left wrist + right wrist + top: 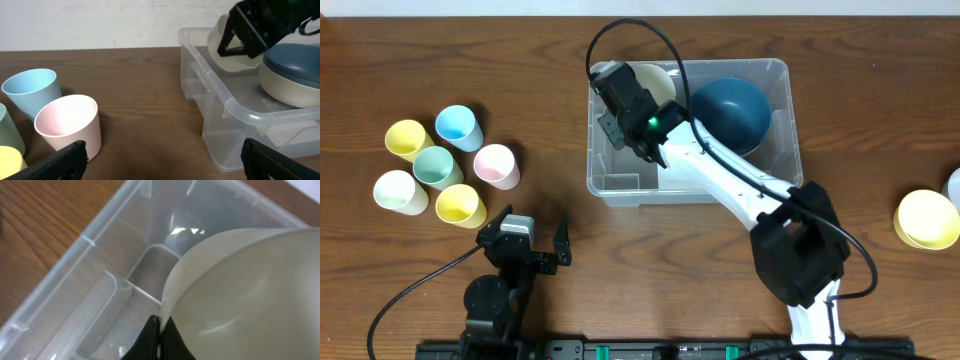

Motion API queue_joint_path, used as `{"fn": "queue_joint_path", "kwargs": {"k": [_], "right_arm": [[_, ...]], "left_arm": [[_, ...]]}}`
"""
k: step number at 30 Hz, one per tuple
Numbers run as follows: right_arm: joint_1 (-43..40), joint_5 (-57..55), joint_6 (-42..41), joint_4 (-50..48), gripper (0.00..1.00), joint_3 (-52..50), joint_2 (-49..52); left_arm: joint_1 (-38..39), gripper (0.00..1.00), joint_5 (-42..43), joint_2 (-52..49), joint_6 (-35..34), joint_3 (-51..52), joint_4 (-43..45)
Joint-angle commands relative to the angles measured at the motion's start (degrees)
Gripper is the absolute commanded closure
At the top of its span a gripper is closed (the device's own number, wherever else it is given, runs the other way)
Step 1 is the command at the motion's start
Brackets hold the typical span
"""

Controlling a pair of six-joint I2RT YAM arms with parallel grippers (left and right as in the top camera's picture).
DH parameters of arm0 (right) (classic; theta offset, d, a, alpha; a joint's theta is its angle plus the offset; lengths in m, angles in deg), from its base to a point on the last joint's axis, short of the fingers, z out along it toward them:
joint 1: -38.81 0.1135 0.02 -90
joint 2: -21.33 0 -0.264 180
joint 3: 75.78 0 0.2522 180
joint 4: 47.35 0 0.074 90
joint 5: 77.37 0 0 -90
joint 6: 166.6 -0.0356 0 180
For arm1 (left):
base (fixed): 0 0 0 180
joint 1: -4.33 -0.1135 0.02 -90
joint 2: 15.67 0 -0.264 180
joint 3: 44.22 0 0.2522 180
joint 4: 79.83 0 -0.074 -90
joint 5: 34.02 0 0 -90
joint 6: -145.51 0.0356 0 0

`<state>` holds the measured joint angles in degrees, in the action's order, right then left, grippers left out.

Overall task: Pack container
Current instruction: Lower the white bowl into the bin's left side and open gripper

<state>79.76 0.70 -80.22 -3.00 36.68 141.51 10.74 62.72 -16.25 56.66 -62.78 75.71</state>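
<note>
Jaws of the right gripper (pixel 159 326) pinched together on the rim of the cream bowl (pixel 240 290), tilted in the clear container (pixel 610 186) (centre-right overhead, blue bowl (pixel 730 112) inside), left gripper (pixel 526 246) jaws wide apart, lower left, near pastel cups (pixel 438 168).

1. You will find no legible text, brand name, number or sign in any of the three views.
2. The sides of the container (pixel 620 185) that face you show only clear plastic and a white patch.
</note>
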Motion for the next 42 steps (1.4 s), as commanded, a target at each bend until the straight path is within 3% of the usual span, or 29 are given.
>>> {"fn": "queue_joint_path", "kwargs": {"k": [1,15,16,20,21,31,42], "right_arm": [[0.2,-2.1,0.7,-0.2,0.99,0.9,2.5],[-0.7,-3.3,0.9,-0.4,0.99,0.9,6.8],[-0.8,-3.3,0.9,-0.4,0.97,0.9,7.0],[-0.9,-3.4,1.0,-0.4,0.71,0.9,7.2],[-0.9,-3.8,0.9,-0.4,0.69,0.9,7.2],[0.0,-5.7,1.5,2.6,0.64,3.7,5.3],[-0.3,-7.3,0.4,20.5,0.51,20.2,-8.6]], "left_arm": [[-0.2,0.02,0.8,0.3,0.1,0.9,-1.8],[-0.2,0.02,0.8,0.3,0.1,0.9,-1.8],[-0.2,0.02,0.8,0.3,0.1,0.9,-1.8],[-0.2,0.02,0.8,0.3,0.1,0.9,-1.8],[-0.2,0.02,0.8,0.3,0.1,0.9,-1.8],[-0.2,0.02,0.8,0.3,0.1,0.9,-1.8],[-0.2,0.02,0.8,0.3,0.1,0.9,-1.8]]}}
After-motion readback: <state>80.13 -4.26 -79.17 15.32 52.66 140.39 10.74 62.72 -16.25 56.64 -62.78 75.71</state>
